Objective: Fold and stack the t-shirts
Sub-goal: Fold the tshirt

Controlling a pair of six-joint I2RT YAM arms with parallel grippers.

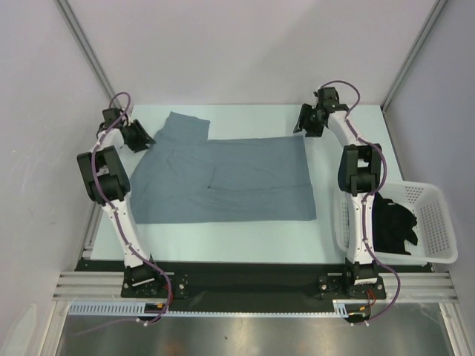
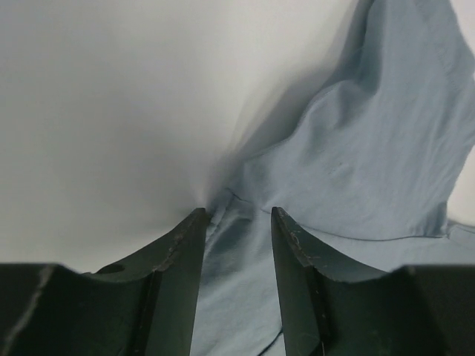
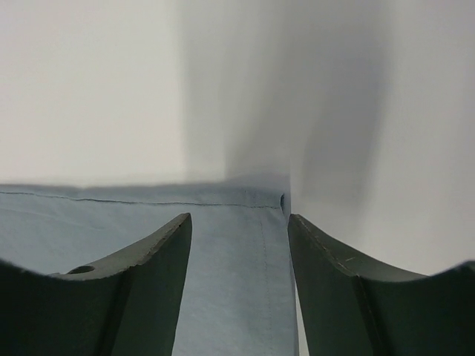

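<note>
White walls, pale surface. grey-blue shirt lies partly folded mid-surface, one sleeve poking out at the far-left corner

left pincer is at that sleeve corner, jaws part open astride the cloth, not clamped on it as far as the wrist view shows. right pincer is at the far-right hem corner, jaws wide, corner lying between them, not gripped

risks as I see them:
- cloth is rumpled by the left tips, so closing there may catch a double layer or only the sleeve, giving a skewed fold
- right corner sits at the very edge of the jaw gap. small drift and it closes on nothing, or nips just the hem and slips on lift
- one side grabs, other misses: shirt drags and twists across the surface

basket, white lattice, near right beside the right arm. holds black shirt, bunched, unfolded, partly hidden by the arm. nothing else visible in it

no stack started by my read
</note>
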